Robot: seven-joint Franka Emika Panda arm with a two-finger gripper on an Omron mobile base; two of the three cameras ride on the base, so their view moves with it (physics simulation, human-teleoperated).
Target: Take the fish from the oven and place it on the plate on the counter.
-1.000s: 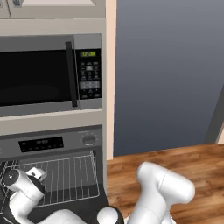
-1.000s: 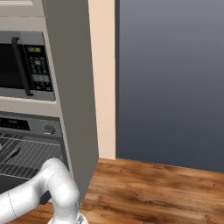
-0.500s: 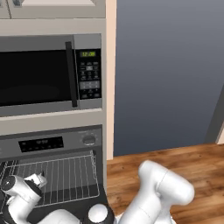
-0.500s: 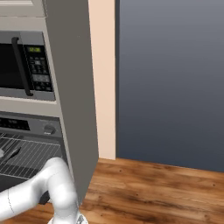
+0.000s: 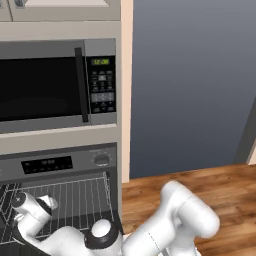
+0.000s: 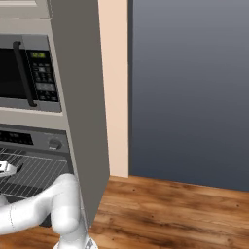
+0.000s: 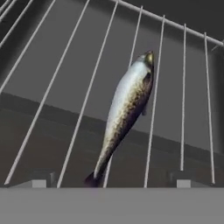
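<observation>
Kitchen cabinetry in matte beige-grey holds the oven [image 5: 60,195] at the lower left of the left base view, its door down and its cavity open toward the arm.

Seen from the hand view, the gripper [image 7: 111,181] stands wide, its two small light-grey fingertips [image 7: 39,179] rising at the bottom edge far apart, with nothing between them but the tail of the fish [image 7: 124,116]. That fish is slim and tapered, silver along the belly and speckled brown-gold on the flank, with a dark tail fin and a pointed head toward the upper right of the frame. It lies slantwise on the wire rack [image 7: 65,87], crossing several thin, pale, straight rods with open gaps between them; a cross rod closes the rack along the top of the frame. On either side of the fish the rods are bare, so there is free room left and right of it.

From the left base view the wire rack [image 5: 75,200] shows as a fine grid under the black display strip [image 5: 47,164] and round knob [image 5: 101,159]. Higher up sits the microwave [image 5: 57,85], glossy black window and button keypad. Right of the cabinet edge lie a wood plank floor [image 5: 215,185] and a plain blue-grey wall [image 5: 195,85], all open space.
</observation>
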